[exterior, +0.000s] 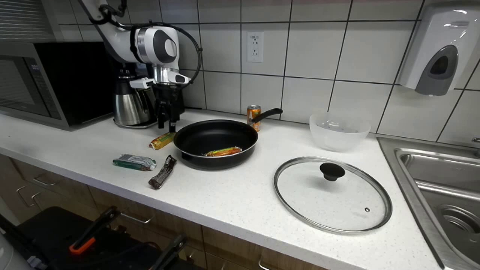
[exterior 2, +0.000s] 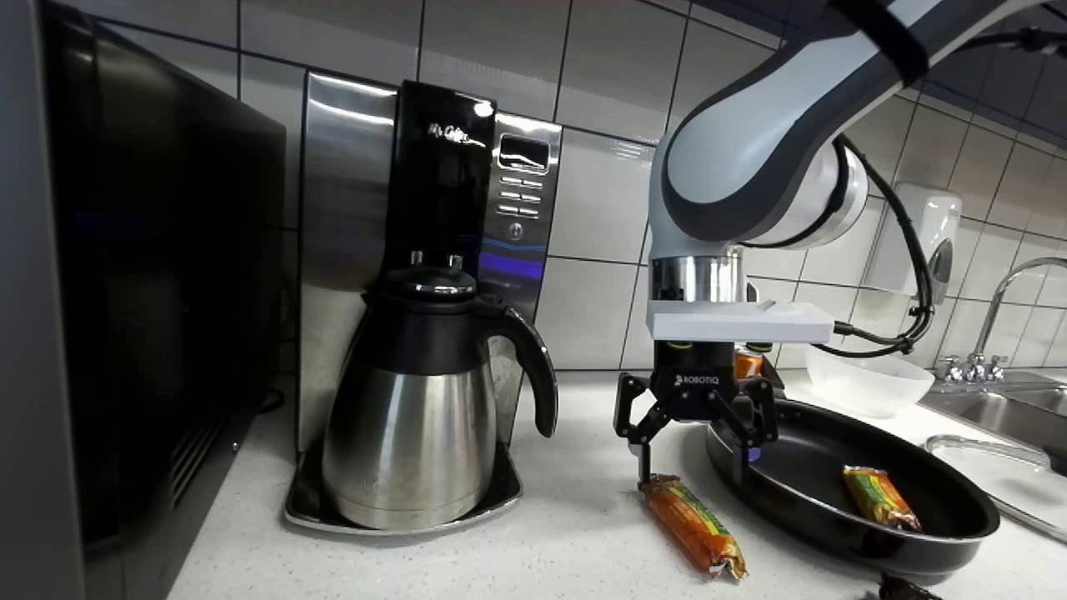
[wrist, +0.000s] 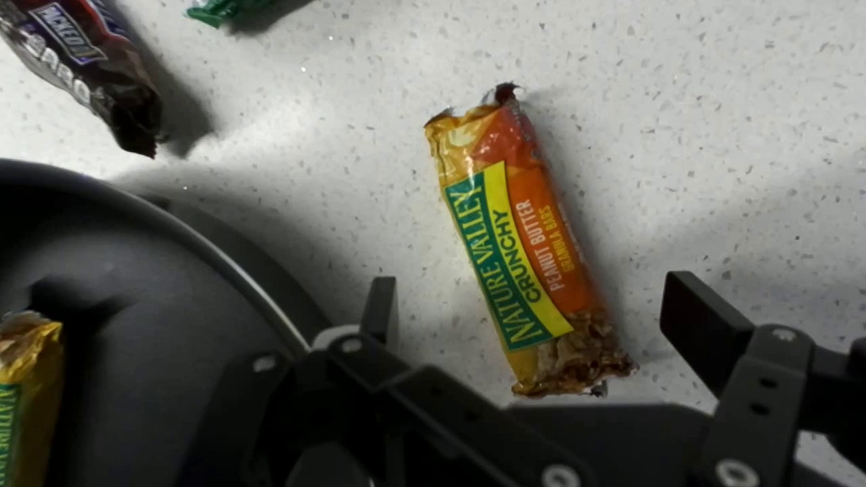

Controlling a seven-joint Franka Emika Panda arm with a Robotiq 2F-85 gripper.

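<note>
- The hand is hanging just beside the black frying pan, its fingers standing spread wide apart
- A Nature Valley Crunchy Peanut Butter granola bar is lying on the speckled white surface near the pan, below the hand, its end reaching between the fingers in the wrist view; whether the hand is touching it, I cannot tell
- A second Nature Valley bar is resting inside the pan
- A dark-brown bar marked PACKED is lying near the pan, and a green-and-silver bar is lying farther from it
- An orange can is standing behind the pan in an exterior view
- A glass lid and a frosted bowl are sitting to the pan's right in one exterior view
- A Mr. Coffee machine and its steel carafe are standing to the pan's left in both exterior views
</note>
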